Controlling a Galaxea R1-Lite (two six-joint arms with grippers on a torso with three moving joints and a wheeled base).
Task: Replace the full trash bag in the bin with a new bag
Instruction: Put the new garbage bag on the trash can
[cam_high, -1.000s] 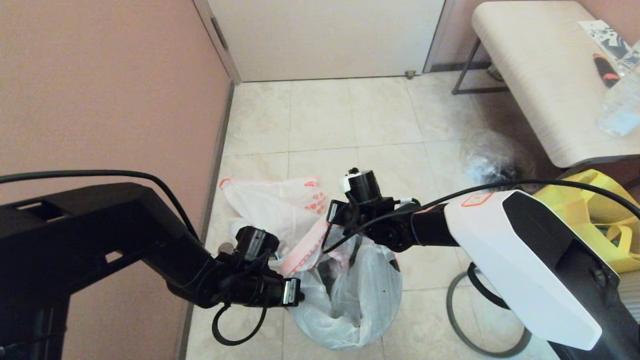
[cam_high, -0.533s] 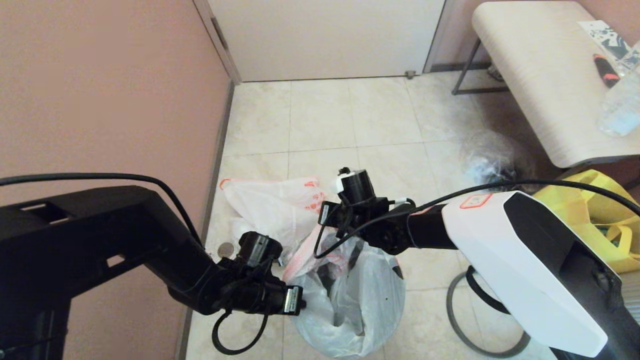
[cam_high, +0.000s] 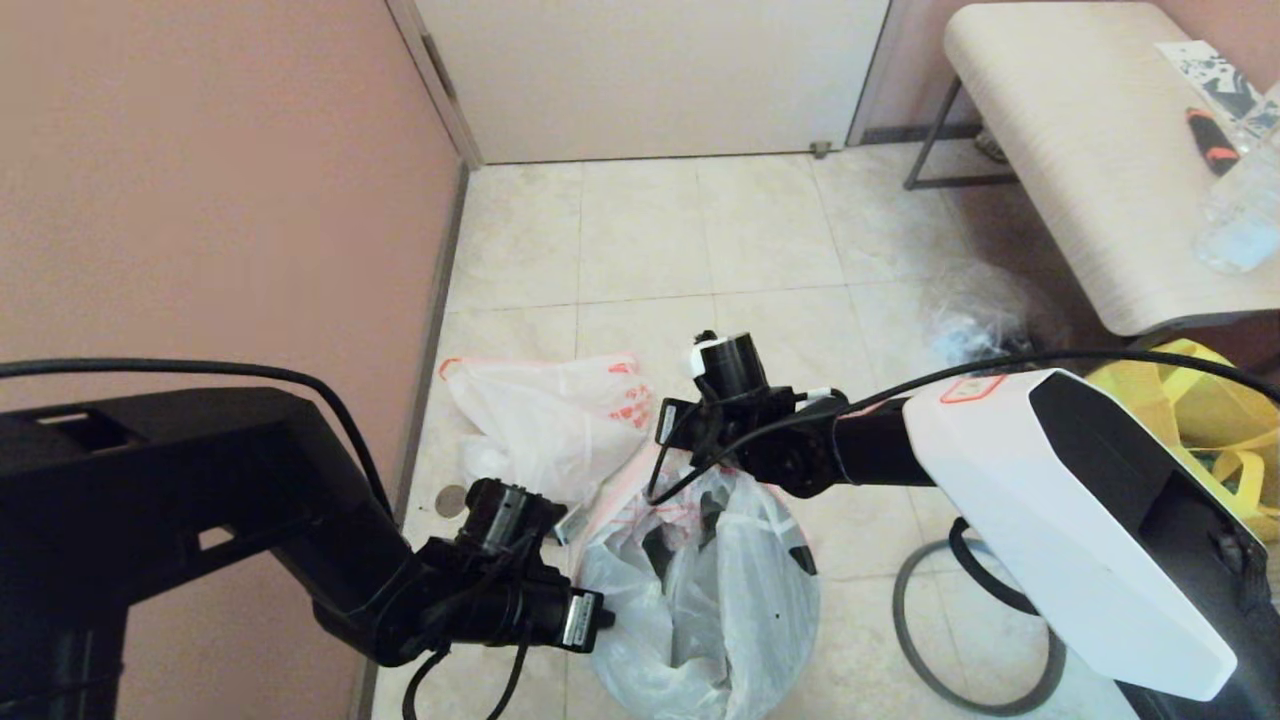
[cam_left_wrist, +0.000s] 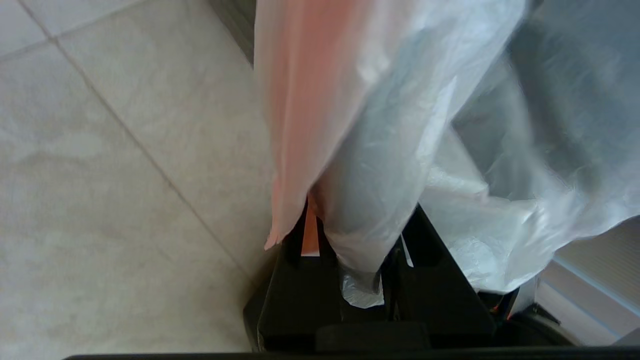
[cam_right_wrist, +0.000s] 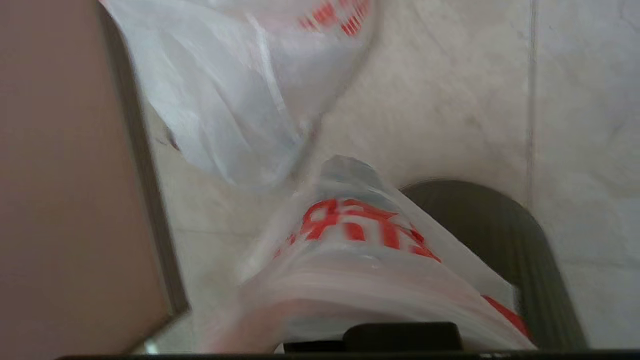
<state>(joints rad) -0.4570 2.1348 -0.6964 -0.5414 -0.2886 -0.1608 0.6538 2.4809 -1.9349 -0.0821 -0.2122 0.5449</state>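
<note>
Over the bin (cam_right_wrist: 505, 240), left gripper (cam_left_wrist: 357, 250) has stayed at about the same height

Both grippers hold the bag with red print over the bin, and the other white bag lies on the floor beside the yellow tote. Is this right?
Not quite. The other white bag lies on the floor by the pink wall, not beside the yellow tote, which sits far across the floor; the head view shows this. The rest holds: the left gripper and right gripper both hold the bag with red print over the bin.
</note>
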